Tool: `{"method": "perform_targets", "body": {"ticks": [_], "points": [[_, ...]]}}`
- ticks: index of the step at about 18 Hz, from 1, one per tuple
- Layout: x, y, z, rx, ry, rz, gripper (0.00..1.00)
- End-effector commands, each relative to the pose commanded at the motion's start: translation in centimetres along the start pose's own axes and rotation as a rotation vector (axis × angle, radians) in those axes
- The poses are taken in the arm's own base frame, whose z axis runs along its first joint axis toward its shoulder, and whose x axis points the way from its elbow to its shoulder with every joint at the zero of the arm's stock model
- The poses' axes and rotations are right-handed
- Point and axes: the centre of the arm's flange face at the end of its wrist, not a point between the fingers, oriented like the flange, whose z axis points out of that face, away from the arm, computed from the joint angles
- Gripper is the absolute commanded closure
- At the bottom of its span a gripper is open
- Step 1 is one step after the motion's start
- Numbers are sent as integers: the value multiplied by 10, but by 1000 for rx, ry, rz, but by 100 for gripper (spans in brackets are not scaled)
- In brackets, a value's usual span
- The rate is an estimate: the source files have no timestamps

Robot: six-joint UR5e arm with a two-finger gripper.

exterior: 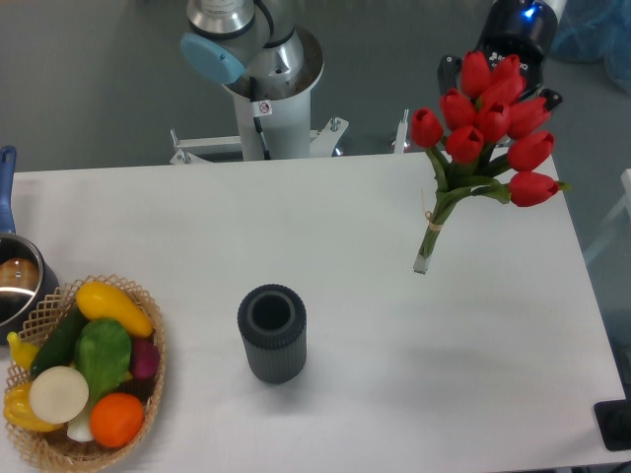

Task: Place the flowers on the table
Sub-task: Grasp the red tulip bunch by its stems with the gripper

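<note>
Red tulip flowers (pixel 486 113), glossy heads, green stems, hang upright over the table's (pixel 394 355) matte white far-right part. Gripper (pixel 501 71) mostly hidden behind blooms, holding them. Ribbed dark cylindrical vase (pixel 272 332) near-centre.

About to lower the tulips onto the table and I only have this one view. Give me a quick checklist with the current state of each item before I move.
1. Flowers held by the gripper: ok, though the blooms hide the fingers.
2. Bunch clear of the vase: ok, it is out and well to the side of it.
3. Stem ends off the table: ok, the tips are well above the white top.
4. Free tabletop below the stems: ok, bare white surface there.
5. Distance from the far right table edge: not ok, the blooms overhang it.
6. Basket out of the path: ok, far left.
</note>
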Motion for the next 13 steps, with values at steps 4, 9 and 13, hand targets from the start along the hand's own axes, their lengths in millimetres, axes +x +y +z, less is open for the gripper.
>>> {"method": "perform_targets", "body": {"ticks": [4, 9, 13], "points": [[0, 0, 0, 0, 0, 2, 66], [-2, 3, -2, -23, -15, -1, 66], [1, 4, -3, -112, -58, 9, 66]]}}
